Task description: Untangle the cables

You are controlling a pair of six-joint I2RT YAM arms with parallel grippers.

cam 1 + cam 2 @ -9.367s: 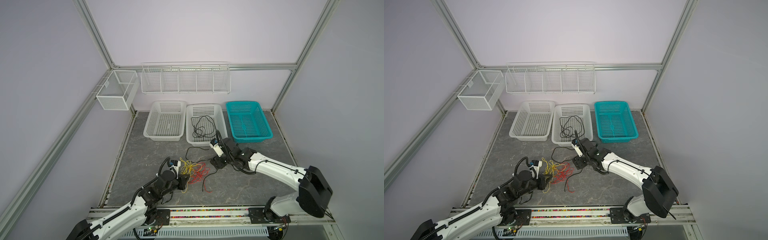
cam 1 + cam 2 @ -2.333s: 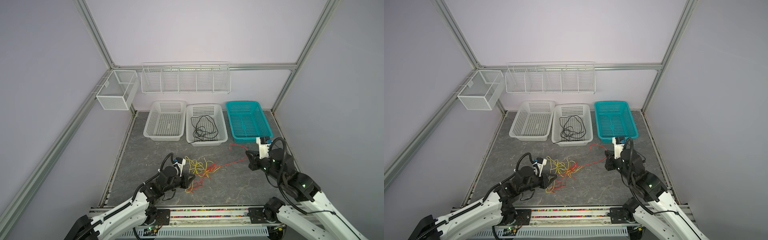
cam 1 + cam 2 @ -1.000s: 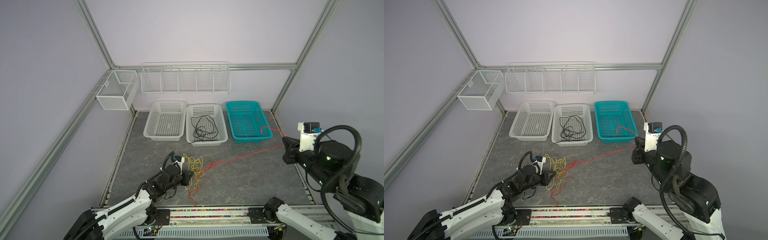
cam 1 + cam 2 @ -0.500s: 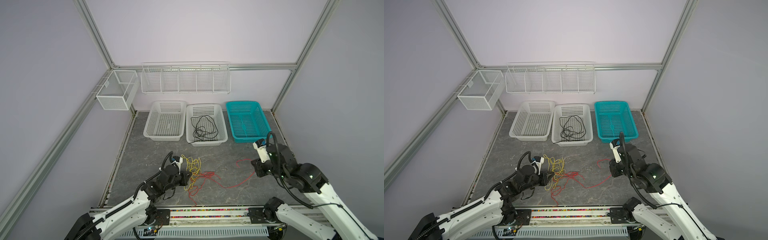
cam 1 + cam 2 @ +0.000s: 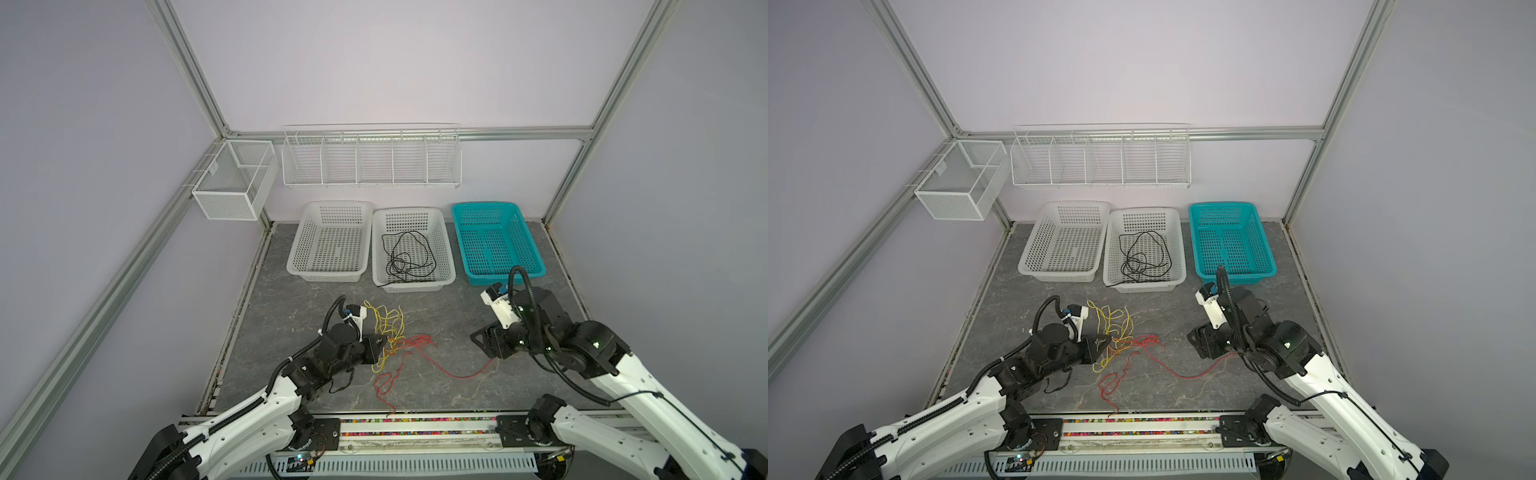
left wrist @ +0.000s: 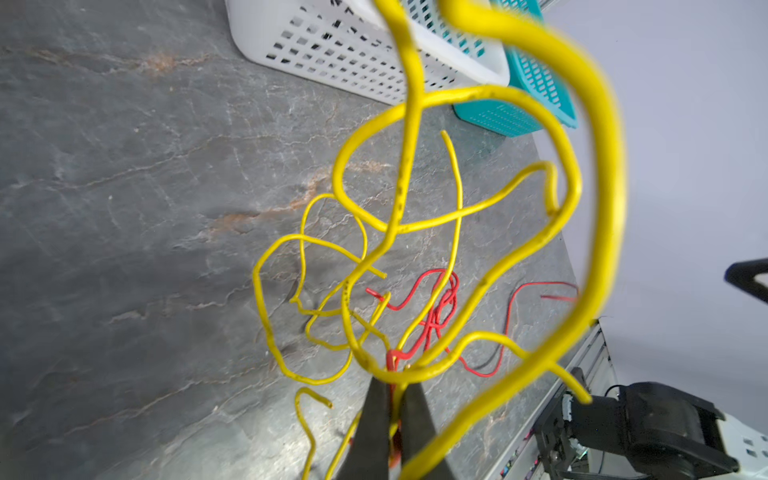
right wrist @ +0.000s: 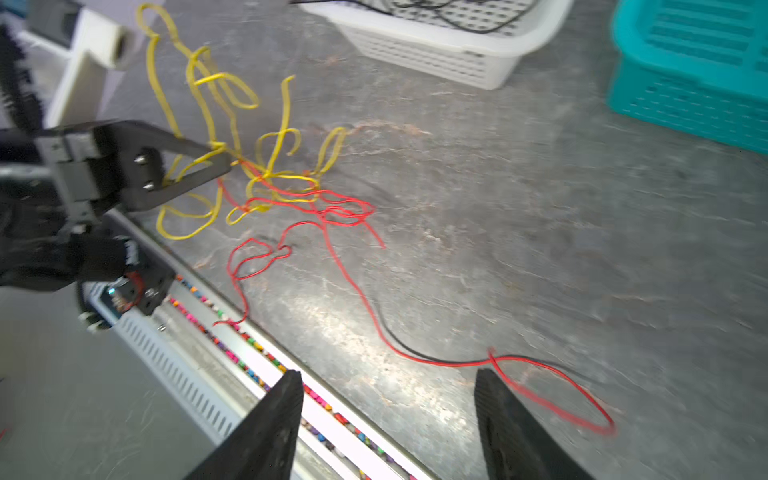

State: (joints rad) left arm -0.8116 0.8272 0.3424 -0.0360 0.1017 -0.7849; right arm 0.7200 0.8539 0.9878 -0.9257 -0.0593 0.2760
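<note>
Here, on the grey marbled table (image 5: 449, 307) between lilac walls (image 5: 374, 62), we see the left gripper (image 5: 385, 341) clamped on the tangled yellow cable (image 5: 384, 320) and red cable (image 5: 449, 374), near centre; the right gripper (image 7: 386, 376) gapes empty. The black cable (image 5: 409, 257) lies in the far middle basket (image 5: 409, 210).

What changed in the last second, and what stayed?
The right gripper came down, its jaws opened and let go of the red cable, once taut, now slack on the table. The left gripper stays shut on the yellow and red tangle; the black cable stays in its basket.
</note>
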